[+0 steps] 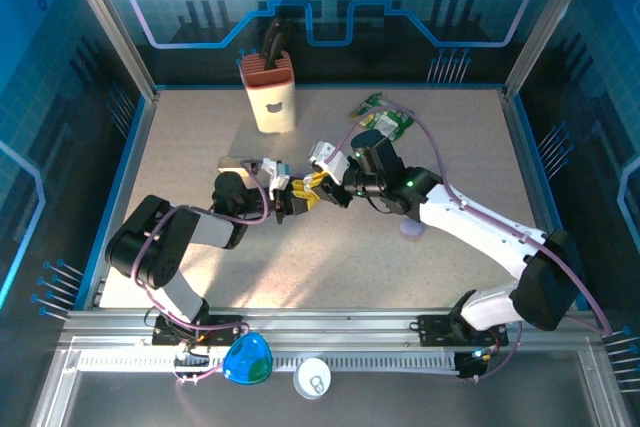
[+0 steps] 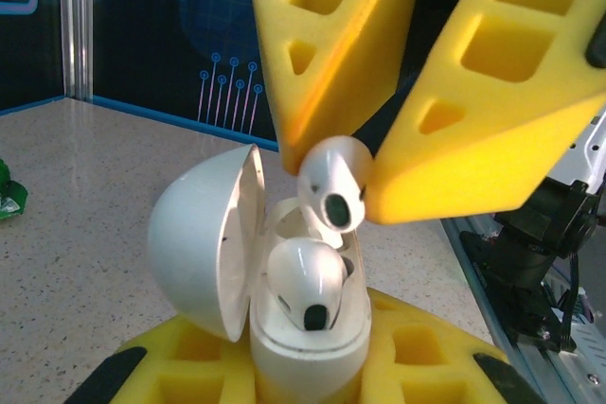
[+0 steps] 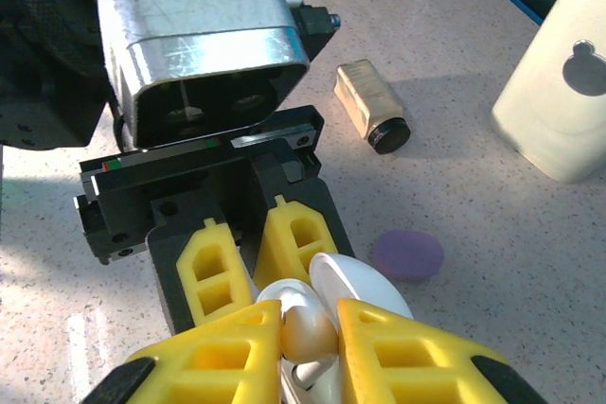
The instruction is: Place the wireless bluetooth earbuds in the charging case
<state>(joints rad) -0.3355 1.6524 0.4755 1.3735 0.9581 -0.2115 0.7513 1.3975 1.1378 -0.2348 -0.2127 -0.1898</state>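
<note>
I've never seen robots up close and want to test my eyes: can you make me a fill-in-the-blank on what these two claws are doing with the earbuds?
1. The left gripper holds a white case whose lid is ____.
2. The case already has ____ earbud seated in it.
3. The right gripper pinches a second earbud between ____ fingers.
Missing words: open; one; yellow.

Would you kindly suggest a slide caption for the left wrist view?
Right gripper holds a white earbud just above the open charging case in the left gripper, other earbud already seated.
</note>
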